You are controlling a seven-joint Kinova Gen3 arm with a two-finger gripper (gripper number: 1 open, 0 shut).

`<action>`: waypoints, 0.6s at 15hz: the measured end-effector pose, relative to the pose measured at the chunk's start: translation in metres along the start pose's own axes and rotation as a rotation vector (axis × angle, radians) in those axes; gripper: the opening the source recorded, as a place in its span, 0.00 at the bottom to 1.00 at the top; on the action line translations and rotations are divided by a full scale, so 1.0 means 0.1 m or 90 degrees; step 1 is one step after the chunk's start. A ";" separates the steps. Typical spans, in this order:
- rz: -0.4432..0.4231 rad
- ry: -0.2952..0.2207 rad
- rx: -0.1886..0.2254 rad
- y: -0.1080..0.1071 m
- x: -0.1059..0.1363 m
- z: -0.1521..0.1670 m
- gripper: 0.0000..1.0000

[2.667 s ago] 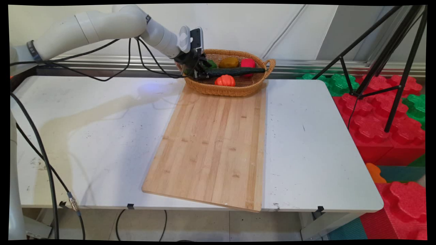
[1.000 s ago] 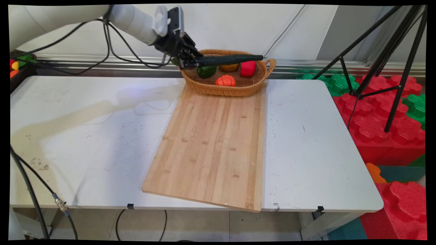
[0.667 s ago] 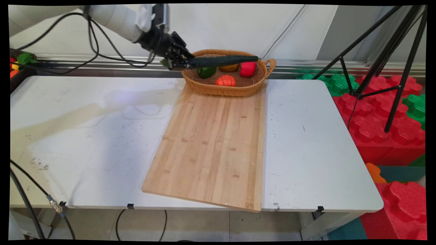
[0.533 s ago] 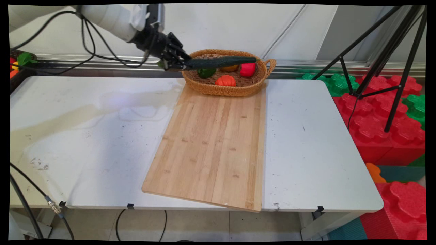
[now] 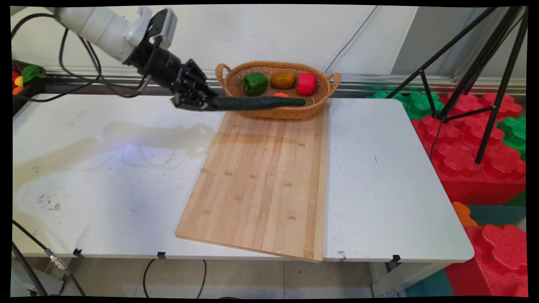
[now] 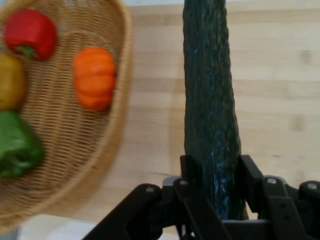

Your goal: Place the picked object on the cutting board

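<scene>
My gripper point(image 5: 201, 100) is shut on one end of a long dark green cucumber point(image 5: 257, 103), held level above the far end of the wooden cutting board point(image 5: 261, 181). In the hand view the cucumber point(image 6: 210, 110) runs up between the two fingers point(image 6: 187, 172), with the board point(image 6: 280, 100) under it. Just behind stands a wicker basket point(image 5: 311, 110) holding a green pepper point(image 5: 255, 83), a yellow-brown pepper point(image 5: 283, 79) and a red pepper point(image 5: 306, 83). A small orange pumpkin point(image 6: 94, 77) lies in the basket point(image 6: 65, 165) too, mostly hidden by the cucumber in the main view.
The white table point(image 5: 391, 176) carries the board down its middle. A black tripod point(image 5: 484, 84) and red and green foam blocks point(image 5: 471, 164) stand off the right edge. More toy vegetables point(image 5: 23, 78) sit at the far left. Black cables point(image 5: 80, 63) hang from the arm.
The gripper lifted the cucumber out of the basket, swung left, then came toward the near side, so the cucumber now hangs over the board's far end in front of the basket.
</scene>
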 end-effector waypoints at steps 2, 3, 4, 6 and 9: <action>-0.006 -0.003 -0.019 0.11 -0.03 -0.04 0.00; -0.008 -0.004 -0.026 0.16 -0.05 -0.04 0.00; -0.011 -0.006 -0.035 0.22 -0.07 -0.04 0.00; -0.017 -0.010 -0.048 0.32 -0.11 -0.03 0.00; -0.027 -0.016 -0.070 0.50 -0.17 0.08 0.00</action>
